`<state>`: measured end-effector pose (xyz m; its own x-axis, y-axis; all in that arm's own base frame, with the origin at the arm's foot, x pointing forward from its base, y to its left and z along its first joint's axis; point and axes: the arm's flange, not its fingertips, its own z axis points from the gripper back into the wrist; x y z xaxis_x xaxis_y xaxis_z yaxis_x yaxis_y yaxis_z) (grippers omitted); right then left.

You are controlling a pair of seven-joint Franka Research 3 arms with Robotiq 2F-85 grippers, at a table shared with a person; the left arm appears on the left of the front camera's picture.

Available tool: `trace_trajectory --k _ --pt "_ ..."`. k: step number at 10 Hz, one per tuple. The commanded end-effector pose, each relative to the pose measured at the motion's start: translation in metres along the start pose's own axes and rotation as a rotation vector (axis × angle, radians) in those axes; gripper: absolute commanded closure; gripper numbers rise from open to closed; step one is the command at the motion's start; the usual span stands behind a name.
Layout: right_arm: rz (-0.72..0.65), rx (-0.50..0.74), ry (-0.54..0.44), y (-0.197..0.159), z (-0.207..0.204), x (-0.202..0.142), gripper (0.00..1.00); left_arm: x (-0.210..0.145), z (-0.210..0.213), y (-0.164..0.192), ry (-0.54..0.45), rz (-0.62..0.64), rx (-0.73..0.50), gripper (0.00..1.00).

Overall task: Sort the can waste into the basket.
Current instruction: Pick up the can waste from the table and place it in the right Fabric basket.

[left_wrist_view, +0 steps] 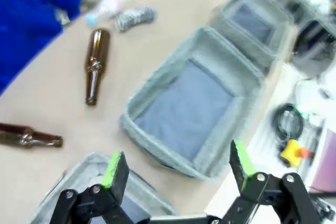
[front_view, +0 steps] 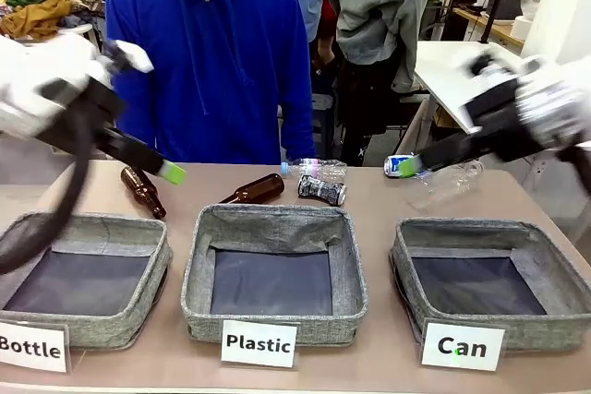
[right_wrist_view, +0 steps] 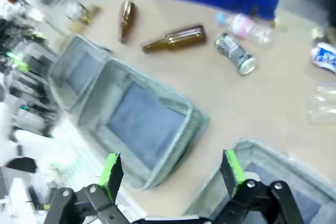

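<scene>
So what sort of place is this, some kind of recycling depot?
More likely a robotics lab set up for a sorting trial. A white left arm and right arm hang over a table with baskets labelled Bottle, Plastic and Can; a worktable and piled clothes show behind the person.

I saw 3 sq. grey fabric baskets (front_view: 92, 224) (front_view: 277, 214) (front_view: 480, 228), 2 brown glass btls (front_view: 143, 191) (front_view: 256, 190), 2 clear plastic btls (front_view: 319, 169) (front_view: 448, 179), 2 small dented metal cans (front_view: 322, 189) (front_view: 399, 164).

A black patterned can (front_view: 322, 189) and a blue can (front_view: 394, 166) lie sideways, apart, on the desk (front_view: 374, 214) beyond the empty grey baskets (front_view: 480, 229) labelled "Plastic" and "Can" respectively.
</scene>
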<state>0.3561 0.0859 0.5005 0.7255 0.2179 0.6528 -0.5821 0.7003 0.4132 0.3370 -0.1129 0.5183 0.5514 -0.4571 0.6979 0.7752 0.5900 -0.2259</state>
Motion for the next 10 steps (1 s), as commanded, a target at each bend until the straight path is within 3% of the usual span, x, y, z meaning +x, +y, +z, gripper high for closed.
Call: trace_trajectory --k 1,4,6,8,9,10 --pt "-0.162 0.065 -0.092 -0.057 0.054 -0.045 0.00 -0.070 0.055 0.038 -0.071 0.087 -0.076 0.00" --pt "-0.496 0.057 -0.350 -0.145 0.109 -0.116 0.00 -0.174 0.121 0.123 -0.418 0.475 -0.046 0.00" --pt "-0.648 0.089 -0.446 -0.181 0.121 -0.160 0.00 -0.245 0.129 0.152 -0.561 0.706 -0.046 0.00" --pt "-0.746 0.053 -0.469 -0.194 0.117 -0.170 0.00 -0.268 0.134 0.165 -0.637 0.792 -0.030 0.00" --pt "-0.708 0.047 -0.433 -0.218 0.155 -0.148 0.00 -0.259 0.176 0.187 -0.535 0.761 -0.019 0.00" --pt "-0.708 0.047 -0.433 -0.218 0.155 -0.148 0.00 -0.259 0.176 0.187 -0.535 0.761 -0.019 0.00"
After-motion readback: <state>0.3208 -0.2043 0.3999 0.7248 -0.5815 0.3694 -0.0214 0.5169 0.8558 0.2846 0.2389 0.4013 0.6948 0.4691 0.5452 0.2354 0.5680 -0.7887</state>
